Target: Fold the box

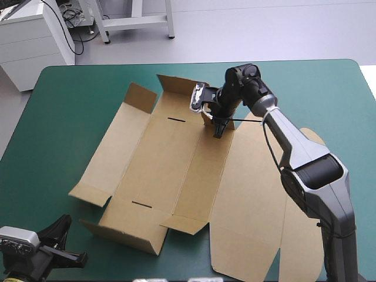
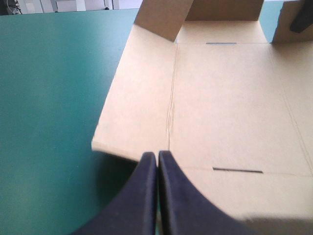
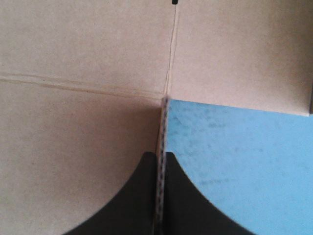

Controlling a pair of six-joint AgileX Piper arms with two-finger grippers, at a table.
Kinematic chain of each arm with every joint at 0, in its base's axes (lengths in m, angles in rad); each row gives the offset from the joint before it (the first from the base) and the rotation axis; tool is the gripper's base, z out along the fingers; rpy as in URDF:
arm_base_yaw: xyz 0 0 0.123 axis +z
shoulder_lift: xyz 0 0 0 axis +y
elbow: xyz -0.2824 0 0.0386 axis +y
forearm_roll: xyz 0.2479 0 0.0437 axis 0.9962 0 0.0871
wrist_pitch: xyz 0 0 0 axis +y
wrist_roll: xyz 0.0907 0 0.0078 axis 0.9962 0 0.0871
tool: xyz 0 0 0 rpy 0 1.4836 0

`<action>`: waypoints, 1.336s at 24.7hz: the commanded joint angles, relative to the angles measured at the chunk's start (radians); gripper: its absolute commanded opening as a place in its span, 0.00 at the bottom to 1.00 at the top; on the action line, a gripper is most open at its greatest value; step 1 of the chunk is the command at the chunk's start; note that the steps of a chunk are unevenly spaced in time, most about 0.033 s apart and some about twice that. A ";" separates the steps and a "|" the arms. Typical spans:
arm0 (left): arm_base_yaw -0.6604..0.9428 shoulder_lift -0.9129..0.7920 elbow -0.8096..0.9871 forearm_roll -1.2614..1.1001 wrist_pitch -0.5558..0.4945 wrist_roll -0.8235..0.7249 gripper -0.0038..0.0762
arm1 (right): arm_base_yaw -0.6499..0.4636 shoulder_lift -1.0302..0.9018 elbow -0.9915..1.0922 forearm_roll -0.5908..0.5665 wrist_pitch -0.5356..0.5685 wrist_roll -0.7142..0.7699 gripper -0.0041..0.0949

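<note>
At the far end of the box (image 1: pixel 176 170), lying half-raised mid-table, my right gripper (image 1: pixel 217 130) pinches a flap (image 3: pixel 164 117) by its edge. My left gripper (image 2: pixel 157 161) sits closed and empty. Tugging sideways could tear the flap or drag the box.

We log a lab setting: teal-green covered tabletop (image 1: pixel 70 106); on the pale floor (image 1: pixel 235 29) well beyond the right tool (image 1: pixel 217 131), a white drawer cabinet (image 1: pixel 29 41), loose cables (image 1: pixel 73 16), a white stand (image 1: pixel 136 22).
</note>
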State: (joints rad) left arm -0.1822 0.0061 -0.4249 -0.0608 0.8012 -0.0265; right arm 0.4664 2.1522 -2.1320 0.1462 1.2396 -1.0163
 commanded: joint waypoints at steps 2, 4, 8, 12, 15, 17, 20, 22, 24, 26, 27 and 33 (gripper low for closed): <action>-0.001 0.015 -0.019 -0.008 -0.071 0.002 0.04 | 0.054 -0.047 -0.035 0.011 0.014 -0.084 0.02; -0.001 0.015 -0.019 -0.010 -0.071 0.002 0.04 | 0.073 -0.032 -0.035 0.011 0.014 -0.078 0.02; -0.001 0.015 -0.019 -0.011 -0.071 0.002 0.04 | 0.107 -0.014 -0.033 0.004 0.014 -0.057 0.02; -0.001 0.015 -0.019 -0.011 -0.071 0.002 0.04 | 0.117 -0.001 -0.033 -0.054 -0.003 -0.036 0.02; -0.001 0.015 -0.019 -0.011 -0.071 0.002 0.04 | 0.117 -0.001 -0.033 -0.099 -0.024 -0.004 0.03; -0.001 0.015 -0.019 -0.011 -0.071 0.002 0.04 | 0.116 -0.001 -0.033 -0.126 -0.020 -0.016 0.08; -0.001 0.015 -0.019 -0.011 -0.071 0.002 0.04 | 0.116 -0.001 -0.033 -0.135 -0.014 -0.014 0.23; -0.001 0.015 -0.019 -0.011 -0.071 0.002 0.04 | 0.116 -0.001 -0.033 -0.129 -0.019 -0.014 0.43; -0.001 0.015 -0.019 -0.011 -0.071 0.002 0.04 | 0.116 -0.001 -0.033 -0.121 -0.034 -0.016 0.54; -0.001 0.015 -0.019 -0.011 -0.071 0.002 0.04 | 0.116 -0.001 -0.033 -0.121 -0.043 -0.016 0.54; -0.001 0.015 -0.019 -0.011 -0.071 0.002 0.04 | 0.116 -0.001 -0.035 -0.123 -0.046 -0.016 0.54; -0.001 0.015 -0.019 -0.011 -0.071 0.002 0.04 | 0.116 -0.003 -0.126 -0.125 -0.011 0.009 0.54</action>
State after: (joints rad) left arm -0.1822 0.0061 -0.4249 -0.0608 0.8012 -0.0265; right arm 0.5866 2.2166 -2.1791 0.0190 1.2208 -1.0203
